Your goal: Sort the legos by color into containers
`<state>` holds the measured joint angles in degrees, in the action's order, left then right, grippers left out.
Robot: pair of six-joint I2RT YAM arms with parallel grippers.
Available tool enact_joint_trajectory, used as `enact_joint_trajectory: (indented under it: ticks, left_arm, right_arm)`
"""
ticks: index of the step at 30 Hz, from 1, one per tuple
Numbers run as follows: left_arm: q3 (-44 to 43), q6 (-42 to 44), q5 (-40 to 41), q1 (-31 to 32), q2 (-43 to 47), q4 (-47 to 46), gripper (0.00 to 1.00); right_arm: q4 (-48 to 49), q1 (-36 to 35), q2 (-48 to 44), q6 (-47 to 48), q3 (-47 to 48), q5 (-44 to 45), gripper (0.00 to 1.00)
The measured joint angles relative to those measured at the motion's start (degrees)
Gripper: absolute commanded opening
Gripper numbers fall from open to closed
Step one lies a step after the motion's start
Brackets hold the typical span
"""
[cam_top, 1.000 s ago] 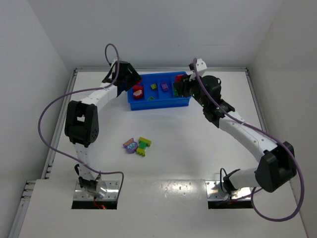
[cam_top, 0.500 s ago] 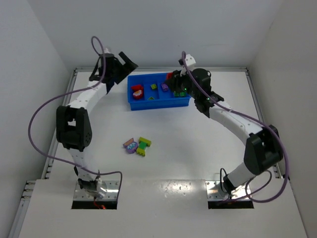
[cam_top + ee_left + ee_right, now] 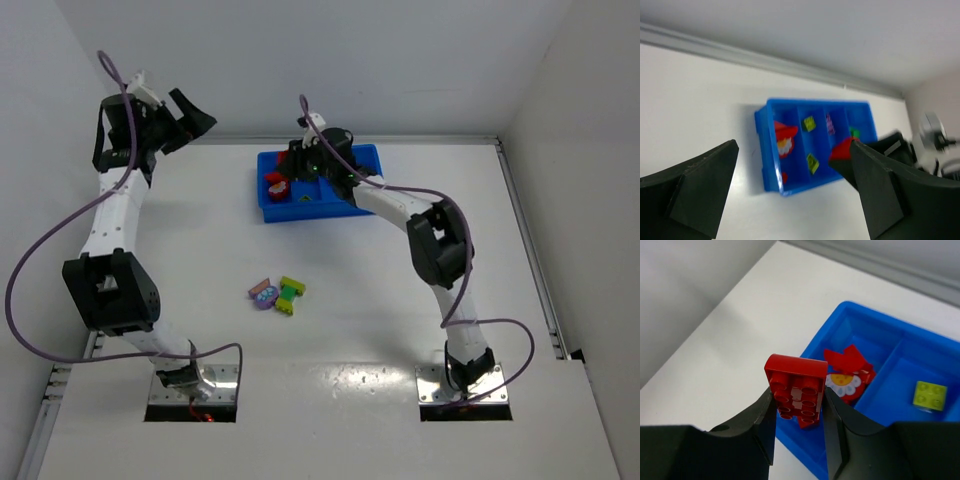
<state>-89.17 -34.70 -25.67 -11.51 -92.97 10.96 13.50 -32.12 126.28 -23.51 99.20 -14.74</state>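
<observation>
My right gripper [image 3: 799, 396] is shut on a red lego [image 3: 795, 385], held above the near left corner of the blue tray [image 3: 860, 310]. Below it, the left end container holds a red cluster with a white flower piece [image 3: 847, 374]. A yellow-green brick [image 3: 930, 394] lies in the neighbouring container. From above, the right gripper [image 3: 300, 158] hovers over the left end of the tray [image 3: 275, 213]. My left gripper [image 3: 195, 112] is open and empty, high at the far left, away from the tray [image 3: 767, 150]. A purple lego [image 3: 263, 293] and a green and yellow cluster [image 3: 291, 293] lie on the table.
White walls close in the table at the back and on both sides. A purple cable [image 3: 40, 250] loops off the left arm. The third container holds a purple brick [image 3: 830, 123], and the fourth a green one [image 3: 854, 132].
The left gripper opened and swung from the tray's left end up to the far left. The right gripper carried the red lego from the tray's right end to its left end.
</observation>
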Motion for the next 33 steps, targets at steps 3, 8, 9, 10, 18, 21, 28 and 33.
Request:
enact_joint_trajectory:
  ticks: [3,8,9,10,18,21,28,33]
  left_arm:
    - [-0.2,5.9,-2.3,1.0,0.1,6.1,1.0]
    - [1.6,12.3,-3.7,0.9,2.4,11.8,1.0]
    - [2.1,13.1,-3.8,0.9,3.0,12.5,1.0]
    - [2.5,13.9,-4.0,0.9,3.7,13.1,1.0]
    - [5.0,19.3,-4.5,1.7,5.4,15.2,1.0]
    - [7.8,22.6,-6.5,2.6,6.2,15.6,1.0]
    - [16.4,44.7,-15.6,9.5,11.5,24.1,0.95]
    - [16.5,65.7,-16.3,20.4,11.3,37.7,0.91]
  right_arm:
    - [-1.6,-0.6,5.4,-0.6,4.6,-0.5,0.0]
    - [-4.0,-0.7,10.3,-0.5,8.6,-1.0,0.21]
    - [-4.5,-0.7,10.6,-0.4,9.1,-1.2,0.29]
    - [-5.2,-0.7,11.1,-0.4,9.8,-1.7,0.47]
    - [-6.1,-0.8,11.5,0.4,11.6,-4.2,0.83]
    - [-5.9,-0.8,9.9,0.9,8.6,-5.0,0.83]
    - [-8.4,1.6,-6.8,5.3,-6.9,-3.4,0.83]
    - [-11.3,8.7,-27.8,14.7,-18.5,-1.9,0.83]
